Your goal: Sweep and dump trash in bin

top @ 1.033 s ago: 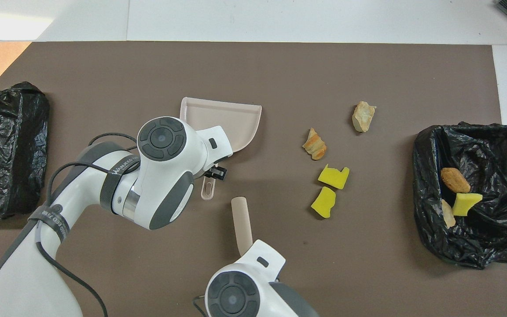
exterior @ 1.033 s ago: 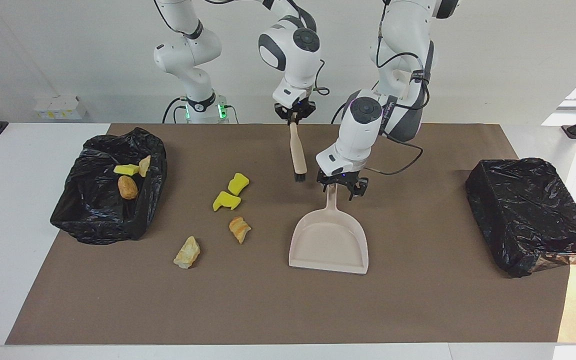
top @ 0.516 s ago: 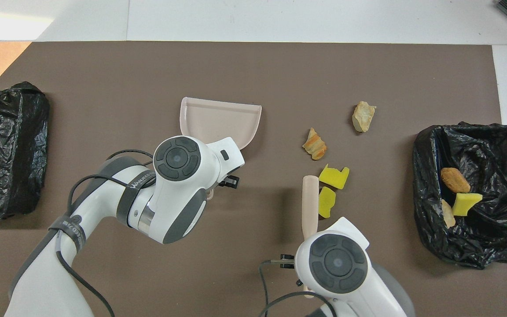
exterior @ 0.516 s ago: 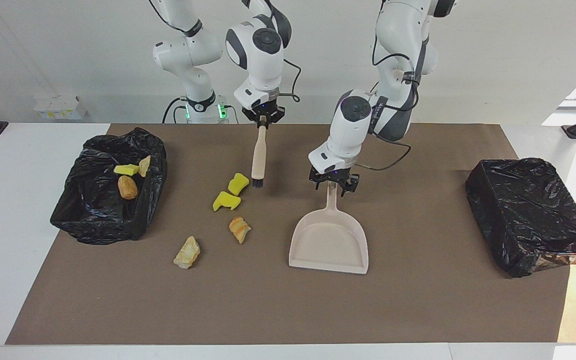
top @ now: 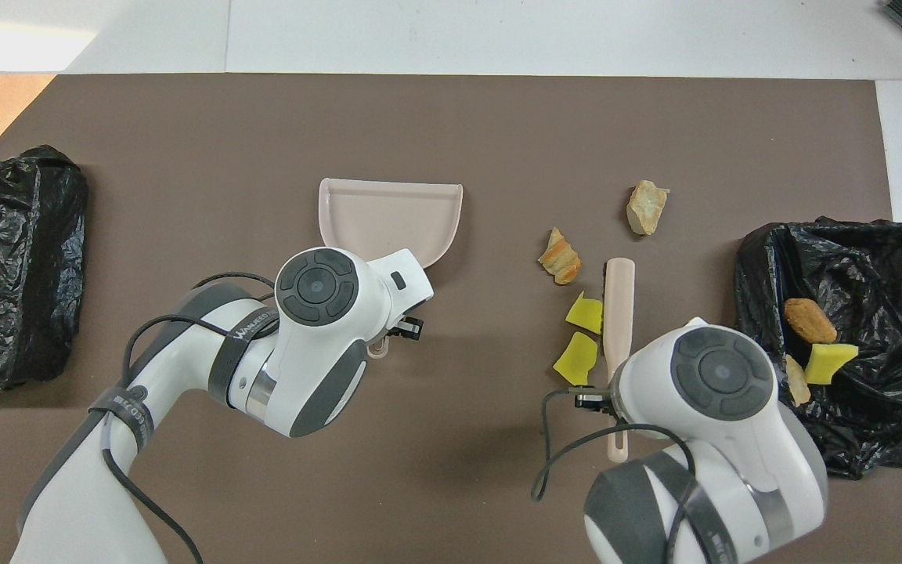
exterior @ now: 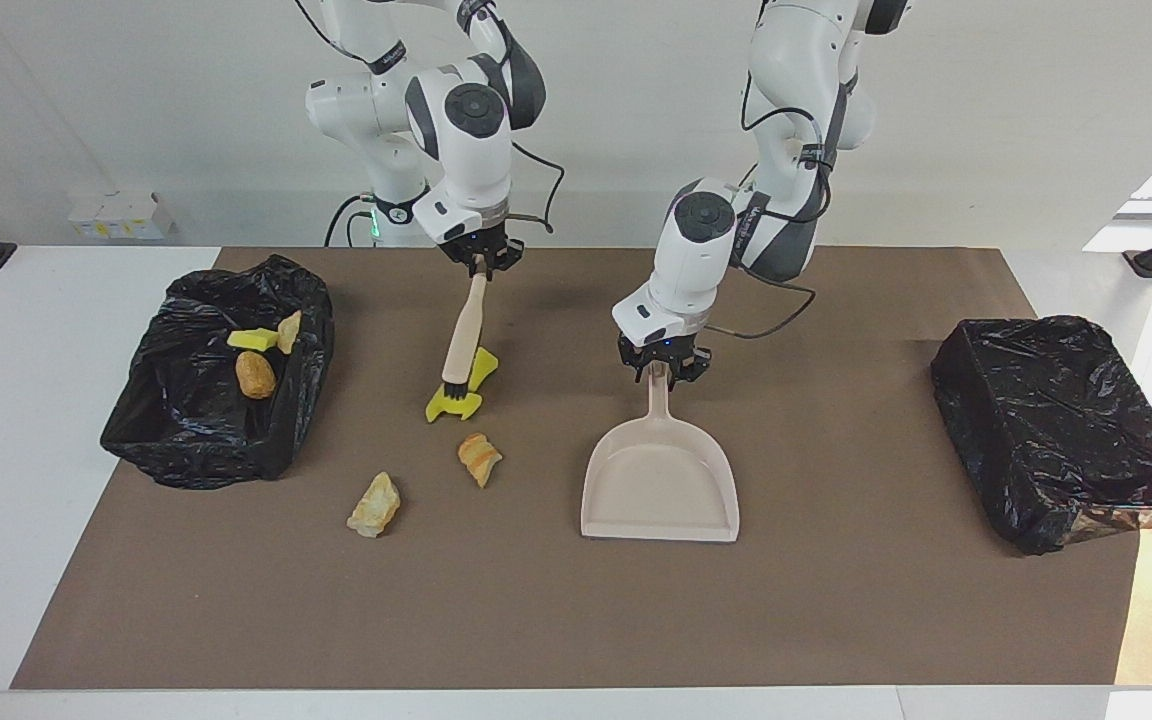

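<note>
While four pieces of trash lie loose on the brown mat (exterior: 556, 620), three more already sit in the black-lined bin (exterior: 186, 430) at the right arm's end of the bench. The loose ones are two yellow sponge pieces (exterior: 454, 405) and, farther from the robots, a tan-orange chunk (exterior: 479, 459) and a paler chunk (exterior: 374, 505). The right hand (exterior: 479, 258) is clenched on the handle of a small brush (exterior: 463, 335), which slants down so its dark bristles sit at the sponge pieces. The pale dustpan (exterior: 661, 485) lies flat toward the mat's middle, its open lip facing away from the robots, with bare mat between it and the loose trash. The left hand (exterior: 659, 372) is at the end of the dustpan's handle, fingers on either side of it; whether they grip it cannot be told. A second black-lined bin (exterior: 1061, 430) stands at the left arm's end, by the mat's edge. A wide strip of open mat runs along the edge farthest from the robots.
</note>
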